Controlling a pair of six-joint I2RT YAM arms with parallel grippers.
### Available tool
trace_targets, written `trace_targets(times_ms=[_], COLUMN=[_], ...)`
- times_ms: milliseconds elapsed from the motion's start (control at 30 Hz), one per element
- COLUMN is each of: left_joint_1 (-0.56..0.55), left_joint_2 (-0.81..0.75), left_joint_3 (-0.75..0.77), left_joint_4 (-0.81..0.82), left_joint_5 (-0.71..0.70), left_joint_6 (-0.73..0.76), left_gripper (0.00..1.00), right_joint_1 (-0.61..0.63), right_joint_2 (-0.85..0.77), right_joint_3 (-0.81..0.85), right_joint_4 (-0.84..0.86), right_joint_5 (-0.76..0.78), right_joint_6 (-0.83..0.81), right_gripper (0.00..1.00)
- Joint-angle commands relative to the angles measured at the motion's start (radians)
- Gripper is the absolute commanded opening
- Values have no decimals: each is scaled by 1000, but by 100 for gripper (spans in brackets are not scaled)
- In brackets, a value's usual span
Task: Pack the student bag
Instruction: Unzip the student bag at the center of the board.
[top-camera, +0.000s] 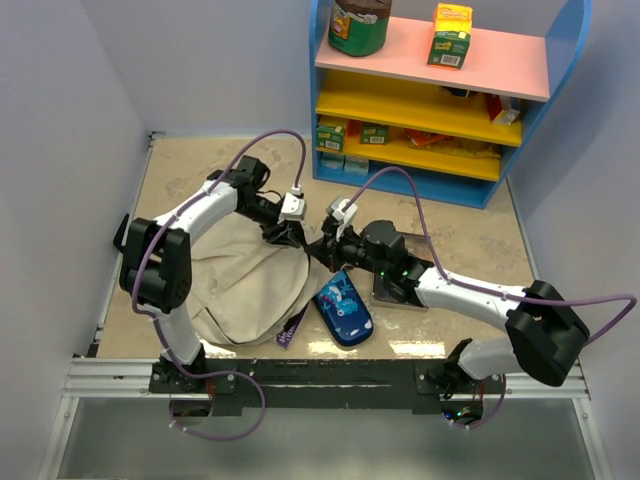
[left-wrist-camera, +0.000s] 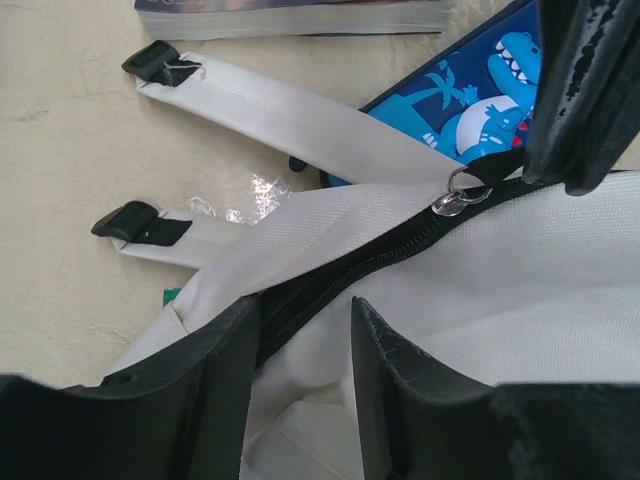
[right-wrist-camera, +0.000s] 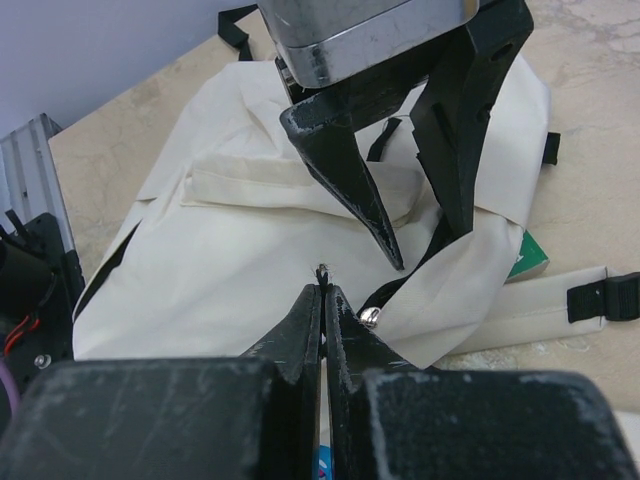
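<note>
The student bag lies flat on the table's left half, a beige canvas backpack with a dark zipper running across it. My left gripper stands open just above the zipper seam, gripping nothing; from the right wrist it shows as two spread fingers over the bag. My right gripper is shut on the zipper's black pull cord, beside the silver slider. The two grippers nearly touch at the bag's right corner.
A blue dinosaur pencil case lies right of the bag. A book lies under the right arm. Two beige straps end in black buckles. A coloured shelf with boxes stands at the back.
</note>
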Motion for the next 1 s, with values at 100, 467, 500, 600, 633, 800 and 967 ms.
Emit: trace_targets(times_ms=[100,467,500,600,633,800,967], left_joint_1=[-10,-8,-8,-8,-8,-8,-15], left_joint_2=[-50,-113,-108,-104,-105,-111,-33], left_joint_3=[57,42,56,35,22,-41,8], left_joint_4=[-193,-258,-278,-263,-240,20,42], left_joint_5=[69,64,63,56,56,50,44], left_joint_6=[204,286,302,305,279,135,92], left_gripper=[38,36,35,37,42,49,51], right_joint_1=[8,8,8,8,6,8,8], right_joint_2=[-20,13,11,14,14,20,19], right_joint_3=[6,16,16,10,10,18,22], right_joint_4=[48,63,63,69,71,69,64], right_joint_5=[-13,-24,-24,-28,-30,-37,-39], right_joint_6=[7,7,7,9,9,10,9], right_gripper=[0,0,0,0,0,0,0])
